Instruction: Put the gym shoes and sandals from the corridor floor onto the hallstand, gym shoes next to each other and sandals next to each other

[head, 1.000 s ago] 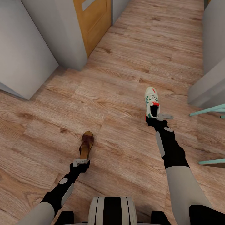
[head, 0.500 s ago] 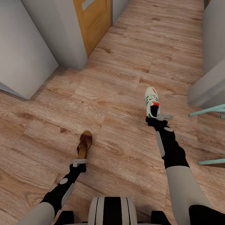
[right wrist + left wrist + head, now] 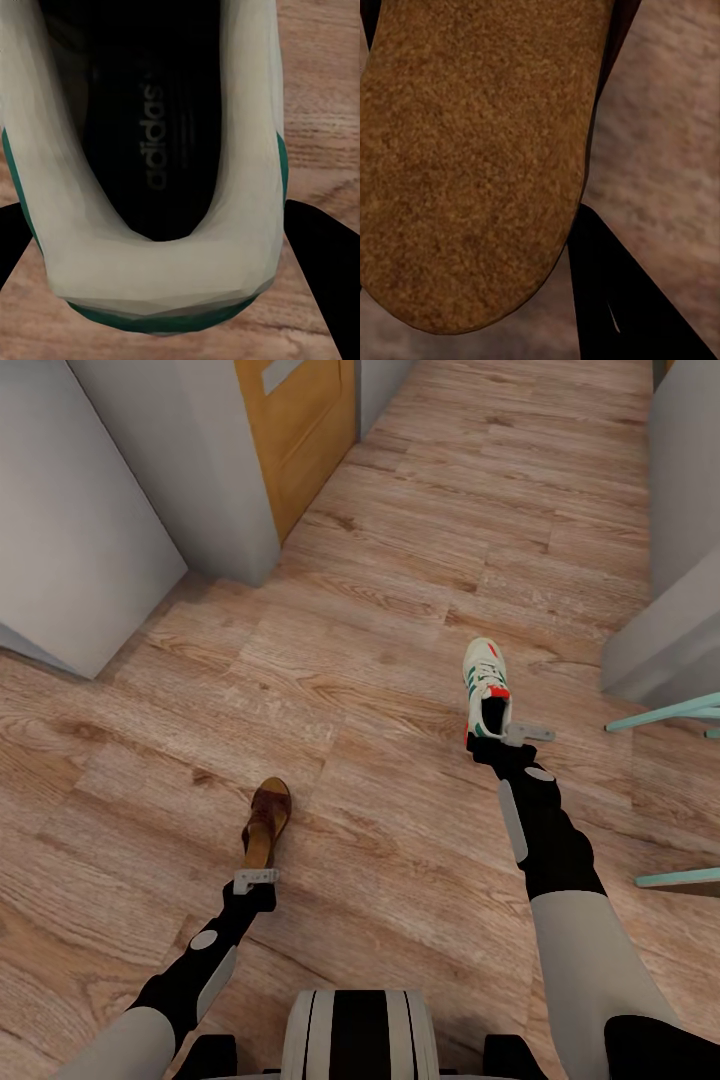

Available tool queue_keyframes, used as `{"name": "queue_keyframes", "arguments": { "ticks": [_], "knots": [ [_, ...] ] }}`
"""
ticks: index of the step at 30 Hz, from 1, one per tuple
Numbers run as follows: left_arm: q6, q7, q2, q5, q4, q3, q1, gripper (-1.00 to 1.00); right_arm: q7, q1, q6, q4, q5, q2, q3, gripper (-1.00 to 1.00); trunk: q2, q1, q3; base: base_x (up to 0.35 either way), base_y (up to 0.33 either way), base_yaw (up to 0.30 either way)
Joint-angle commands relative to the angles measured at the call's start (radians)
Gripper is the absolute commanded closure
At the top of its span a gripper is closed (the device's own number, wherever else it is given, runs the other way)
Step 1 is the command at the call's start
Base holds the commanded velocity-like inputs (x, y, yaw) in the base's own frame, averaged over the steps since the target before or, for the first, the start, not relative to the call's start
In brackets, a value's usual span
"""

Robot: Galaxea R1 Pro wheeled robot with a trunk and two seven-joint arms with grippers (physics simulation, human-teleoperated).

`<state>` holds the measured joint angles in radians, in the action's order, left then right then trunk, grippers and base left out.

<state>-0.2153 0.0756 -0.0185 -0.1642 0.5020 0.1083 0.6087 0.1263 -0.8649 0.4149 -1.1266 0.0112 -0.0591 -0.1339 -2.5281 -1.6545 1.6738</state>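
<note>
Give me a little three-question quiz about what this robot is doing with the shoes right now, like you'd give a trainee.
1. True or false: the sandal is at the left gripper.
2. Which shoe is at the right gripper? A) a brown sandal B) a white sneaker with green stripes C) a black boot
3. Fill in: the surface under both shoes is a wooden ____.

Key:
1. True: it sits at the tip of the left arm, and its brown footbed fills that wrist camera.
2. B: the heel sits between the dark fingers.
3. Floor.
</note>
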Motion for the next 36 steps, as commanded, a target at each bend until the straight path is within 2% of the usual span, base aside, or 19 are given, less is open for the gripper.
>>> {"name": "queue_keyframes", "arguments": {
  "ticks": [1,12,25,29,30,32,33,34,36],
  "knots": [
    [-0.003,0.000,-0.001,-0.008,-0.002,0.004,0.000,1.00,0.002,-0.001,0.005,-0.002,0.001,-0.001,-0.001,1.00,0.000,0.000,0.001,0.000,0.000,0.000],
    [-0.003,0.000,-0.001,-0.008,-0.002,0.004,0.000,1.00,0.001,-0.001,0.005,-0.002,0.001,-0.001,-0.001,1.00,0.000,0.000,0.001,0.000,0.000,0.000],
    [-0.003,0.001,-0.002,-0.009,0.005,0.002,0.000,1.00,0.002,0.000,0.005,-0.002,0.001,-0.001,0.000,1.00,0.003,0.006,-0.050,0.000,0.000,0.000],
    [0.005,-0.001,-0.001,-0.009,0.069,0.001,0.000,1.00,0.002,0.000,0.005,-0.001,0.001,-0.002,-0.001,1.00,0.004,0.008,-0.065,0.000,0.000,0.000],
    [0.014,-0.002,-0.001,-0.009,0.092,0.000,0.000,1.00,0.002,0.000,0.005,0.000,0.002,-0.002,-0.001,1.00,0.004,0.008,-0.069,0.000,0.000,0.000],
    [0.141,-0.002,-0.001,-0.009,0.186,-0.001,0.001,1.00,0.003,0.000,0.004,0.000,0.005,-0.001,-0.001,1.00,0.005,0.009,-0.077,0.000,0.000,0.000],
    [0.165,-0.002,-0.001,-0.009,0.205,-0.001,0.001,1.00,0.003,0.000,0.004,0.000,0.007,-0.001,-0.001,1.00,0.005,0.010,-0.081,0.000,0.000,0.000],
    [0.233,-0.002,-0.001,-0.010,0.269,-0.001,0.002,1.00,0.003,0.000,0.004,0.001,0.009,-0.001,0.000,1.00,0.005,0.010,-0.085,0.000,0.000,0.000],
    [0.300,-0.002,-0.001,-0.010,0.360,-0.001,0.002,1.00,0.004,0.000,0.004,0.001,0.012,-0.002,0.000,1.00,0.005,0.011,-0.092,0.000,0.000,0.000]
  ]
}}
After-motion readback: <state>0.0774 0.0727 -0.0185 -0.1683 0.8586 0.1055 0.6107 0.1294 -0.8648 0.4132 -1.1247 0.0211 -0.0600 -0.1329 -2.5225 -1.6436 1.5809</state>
